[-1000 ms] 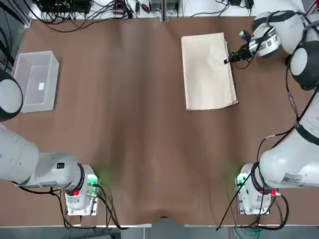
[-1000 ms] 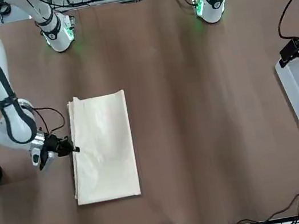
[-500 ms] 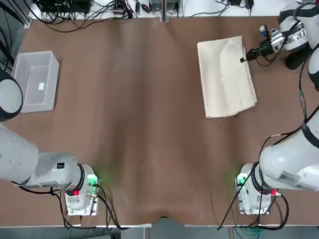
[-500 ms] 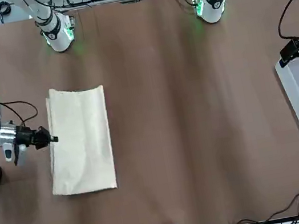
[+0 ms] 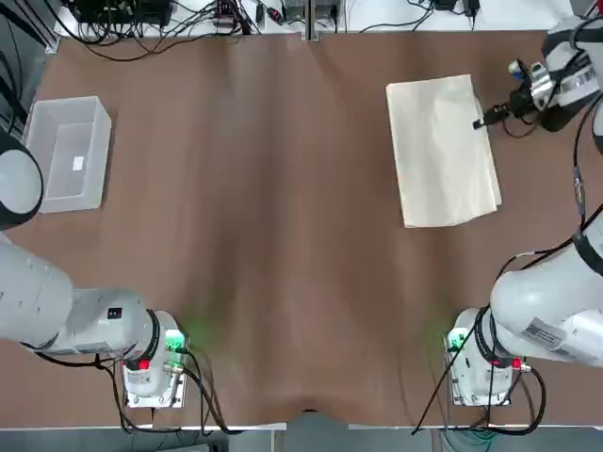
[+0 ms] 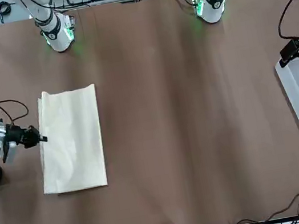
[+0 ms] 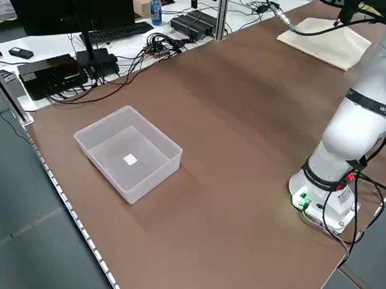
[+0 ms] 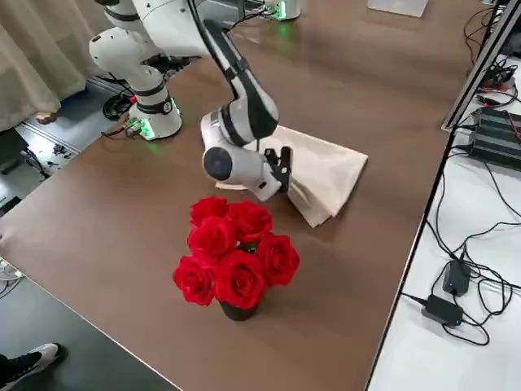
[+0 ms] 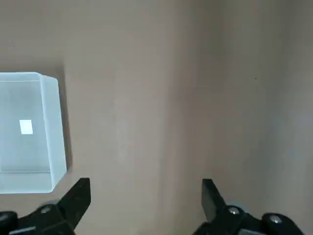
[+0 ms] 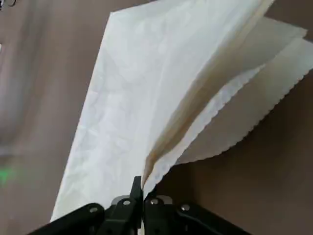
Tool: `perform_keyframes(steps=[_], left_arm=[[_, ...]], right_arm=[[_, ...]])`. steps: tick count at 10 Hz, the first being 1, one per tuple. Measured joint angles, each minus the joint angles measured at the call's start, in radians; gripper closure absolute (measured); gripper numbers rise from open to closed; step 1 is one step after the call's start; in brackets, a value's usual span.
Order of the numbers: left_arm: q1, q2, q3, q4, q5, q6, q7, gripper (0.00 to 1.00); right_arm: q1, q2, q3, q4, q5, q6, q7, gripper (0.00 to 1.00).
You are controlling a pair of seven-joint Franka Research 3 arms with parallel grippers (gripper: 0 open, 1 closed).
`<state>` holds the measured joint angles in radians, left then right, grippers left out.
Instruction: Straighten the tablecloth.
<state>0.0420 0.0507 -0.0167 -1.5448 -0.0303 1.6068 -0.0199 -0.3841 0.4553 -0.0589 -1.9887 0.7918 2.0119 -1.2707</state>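
folded cream fabric tablecloth [image 5: 441, 153] lay far right, long axis near-to-far; right gripper [image 5: 480, 122] pinched its right edge. left gripper [image 9: 145, 196] gaped, far off.

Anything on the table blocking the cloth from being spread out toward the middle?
Nothing visible. The right end effector pinches the folded tablecloth at its edge; the brown table toward the centre is bare. The clear bin sits far off.

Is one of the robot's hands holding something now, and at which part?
The right hand pinches the folded tablecloth at its long edge nearest that arm. The left hand holds nothing.
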Motion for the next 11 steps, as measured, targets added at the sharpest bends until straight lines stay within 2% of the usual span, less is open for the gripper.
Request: perform_keyframes(steps=[2,6,7,9,11], left_arm=[[0.0,0.0,0.0,0.0,0.0,0.0,0.0,0.0],[0.0,0.0,0.0,0.0,0.0,0.0,0.0,0.0],[0.0,0.0,0.0,0.0,0.0,0.0,0.0,0.0],[0.0,0.0,0.0,0.0,0.0,0.0,0.0,0.0],[0.0,0.0,0.0,0.0,0.0,0.0,0.0,0.0]], right_arm=[[-0.055,0.035,0.0,0.004,-0.004,0.004,-0.068,0.96],[-0.092,0.054,0.0,0.04,-0.037,0.014,-0.112,0.95],[-0.092,0.055,0.001,0.052,-0.047,0.014,-0.113,0.84],[-0.093,0.058,0.002,0.098,-0.117,0.005,-0.114,0.52],[-0.094,0.055,0.002,0.197,-0.226,-0.072,-0.114,0.21]])
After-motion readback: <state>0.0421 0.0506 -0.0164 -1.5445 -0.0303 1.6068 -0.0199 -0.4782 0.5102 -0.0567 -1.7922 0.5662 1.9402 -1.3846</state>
